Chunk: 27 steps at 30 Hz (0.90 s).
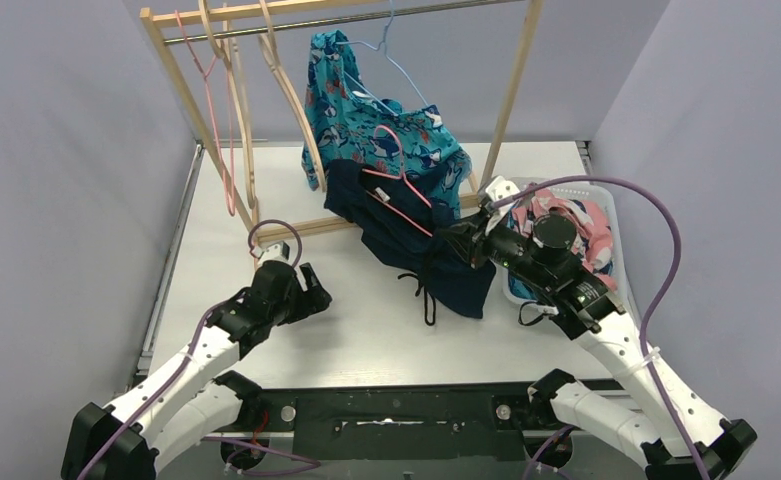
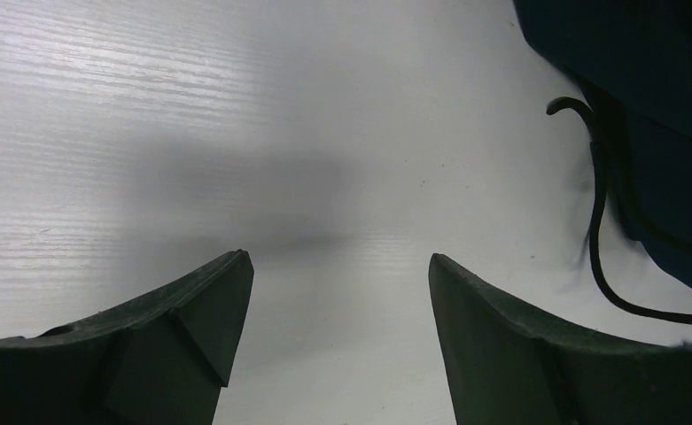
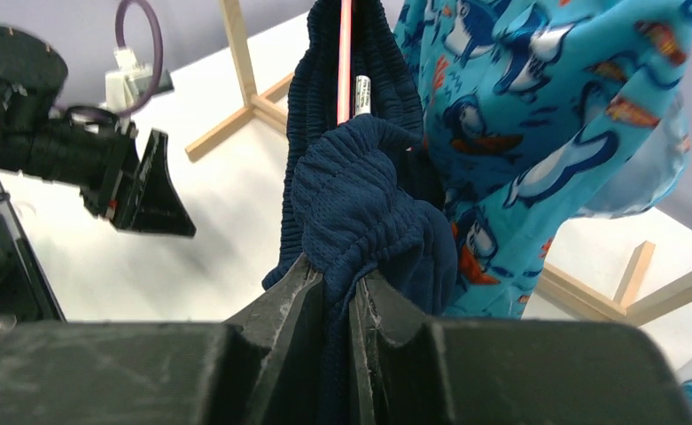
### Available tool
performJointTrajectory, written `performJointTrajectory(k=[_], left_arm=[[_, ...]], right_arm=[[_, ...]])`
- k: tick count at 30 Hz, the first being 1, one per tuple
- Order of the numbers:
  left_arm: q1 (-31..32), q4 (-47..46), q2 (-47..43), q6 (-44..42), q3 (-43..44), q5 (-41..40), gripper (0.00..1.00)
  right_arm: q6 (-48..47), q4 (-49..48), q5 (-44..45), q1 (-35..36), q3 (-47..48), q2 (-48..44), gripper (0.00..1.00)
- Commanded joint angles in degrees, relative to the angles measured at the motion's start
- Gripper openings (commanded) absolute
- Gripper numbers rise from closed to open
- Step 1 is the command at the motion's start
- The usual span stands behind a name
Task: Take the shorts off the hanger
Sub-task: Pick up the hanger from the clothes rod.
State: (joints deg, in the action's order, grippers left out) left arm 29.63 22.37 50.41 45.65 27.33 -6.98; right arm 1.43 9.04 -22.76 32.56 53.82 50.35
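The dark navy shorts (image 1: 421, 240) hang on a pink hanger (image 1: 398, 190) and trail onto the table, drawstring loose. My right gripper (image 1: 463, 243) is shut on their bunched waistband (image 3: 360, 195), with the hanger's pink bar (image 3: 345, 53) above it. The teal shark-print shorts (image 1: 376, 120) hang behind on a blue hanger (image 1: 391, 55) and show in the right wrist view (image 3: 537, 115). Pink floral shorts (image 1: 571, 222) lie in the basket. My left gripper (image 1: 311, 290) is open and empty over bare table (image 2: 342, 266), left of the navy shorts (image 2: 643, 106).
A wooden rack (image 1: 511, 90) stands at the back with empty wooden (image 1: 291, 100) and pink (image 1: 216, 130) hangers on its rail. A white basket (image 1: 614, 215) sits at the right. Grey walls close in both sides.
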Motion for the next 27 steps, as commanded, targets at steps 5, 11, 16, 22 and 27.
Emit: performJointTrajectory(k=[5,11,16,22,27], left_arm=[[0.2,-5.5,-5.5,-1.8,-1.2,1.0,0.73],[0.2,-10.1,-9.9,-2.9,-2.5,4.8,0.72],[0.2,-14.2,-13.1,-3.3,-3.4,8.5,0.72],[0.1,-19.1,-16.1,-1.0,-3.5,11.4,0.72],[0.3,-23.9,-16.5,0.6,-3.6,13.9,0.72]], right_arm=[[-2.1,3.8,-8.9,-0.3,-9.4,-7.5,0.00],[4.8,2.1,-15.0,-0.3,-13.8,-7.2,0.00],[9.0,-1.2,-18.7,-0.3,-14.6,-3.0,0.00],[15.9,-9.4,-24.6,0.0,-16.2,3.5,0.00],[20.7,-15.6,-26.9,1.9,-15.9,9.2,0.00]])
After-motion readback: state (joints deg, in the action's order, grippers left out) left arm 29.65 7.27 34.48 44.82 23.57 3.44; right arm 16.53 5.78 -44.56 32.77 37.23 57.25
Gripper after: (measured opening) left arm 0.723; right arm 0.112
